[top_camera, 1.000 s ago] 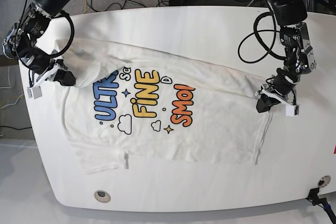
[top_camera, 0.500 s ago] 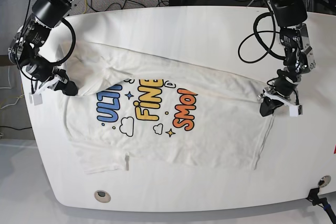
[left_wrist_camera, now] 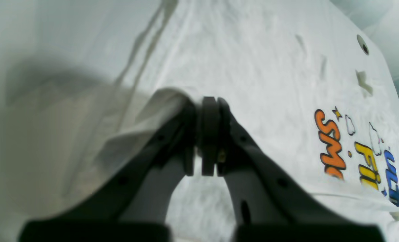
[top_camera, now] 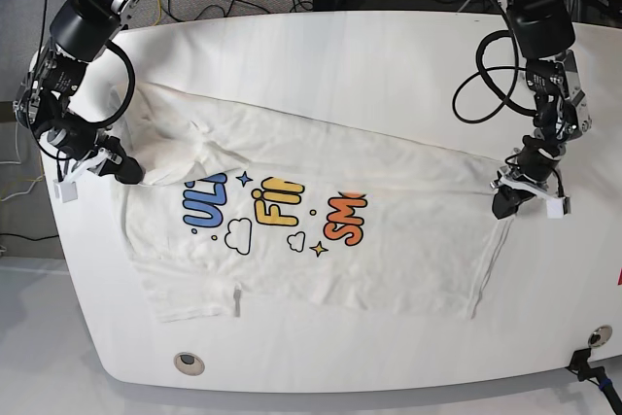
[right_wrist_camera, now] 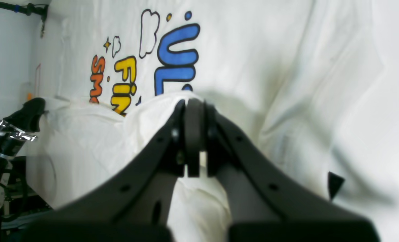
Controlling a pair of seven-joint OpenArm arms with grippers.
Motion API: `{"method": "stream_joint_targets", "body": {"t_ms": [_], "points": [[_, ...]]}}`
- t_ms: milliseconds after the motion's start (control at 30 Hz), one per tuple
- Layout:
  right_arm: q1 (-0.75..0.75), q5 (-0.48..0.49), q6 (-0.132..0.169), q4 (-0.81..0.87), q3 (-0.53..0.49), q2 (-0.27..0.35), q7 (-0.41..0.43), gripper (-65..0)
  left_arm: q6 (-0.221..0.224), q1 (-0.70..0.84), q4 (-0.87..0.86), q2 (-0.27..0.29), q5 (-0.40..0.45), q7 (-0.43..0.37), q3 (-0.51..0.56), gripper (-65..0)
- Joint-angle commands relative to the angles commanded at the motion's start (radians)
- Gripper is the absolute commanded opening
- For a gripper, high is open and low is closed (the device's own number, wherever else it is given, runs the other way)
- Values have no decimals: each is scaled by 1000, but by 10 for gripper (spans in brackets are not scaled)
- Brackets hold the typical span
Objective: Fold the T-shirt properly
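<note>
On the table (top_camera: 389, 46), T-shirt (top_camera: 389, 240), half-hidden print, both tools pinching its folded edge

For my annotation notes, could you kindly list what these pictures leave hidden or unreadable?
- Base view: the white printed cotton T-shirt is folded over, covering the tops of its coloured letters.
- Left wrist view: the left pincer hides the pinched cloth.
- Right wrist view: the right pincer does likewise; its foreground is blurred.
- No neck label is visible.
</note>
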Motion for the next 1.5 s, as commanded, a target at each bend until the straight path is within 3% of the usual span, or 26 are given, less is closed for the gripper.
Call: {"method": "stream_joint_targets", "body": {"t_ms": [67, 100, 133, 267, 333, 600, 767, 933, 1067, 1167, 1333, 1500], "points": [[0, -31, -2, 0, 0, 2, 0, -650, 0, 0, 0, -2, -2, 0, 0, -349], [0, -57, -2, 0, 0, 2, 0, -624, 0, 0, 2, -5, -2, 0, 0, -295], [0, -83, -2, 0, 0, 2, 0, -554, 0, 0, 2, -21, -2, 0, 0, -257], [6, -114, 0, 3, 0, 3, 0, -290, 0, 2, 5, -55, -3, 0, -2, -220], [6, -114, 0, 14, 0, 6, -2, -230, -6, 5, 6, -81, -5, 0, -2, -220], [-74, -109, 3, 287, -6, 8, -81, -231, -8, 74, 52, -101, -3, 0, 3, -223], [-155, -117, 2, 471, -167, -11, -77, -233, -8, 144, 195, -95, -3, 0, 80, -224], [-196, -120, 0, 516, -305, -6, 6, -233, -8, 166, 253, -95, -2, 0, 147, -224], [-204, -233, 2, 514, -358, -12, 43, -235, -8, 166, 255, -95, -2, 0, 147, -224], [-219, -299, 5, 517, -393, -12, 49, -329, -8, 166, 255, -95, -2, 0, 147, -224], [-224, -305, 5, 514, -400, -14, 74, -642, -8, 169, 253, -95, -2, 0, 150, -224], [-226, -305, 3, 512, -402, -15, 74, -650, -8, 173, 253, -95, -2, 0, 153, -224]]}}
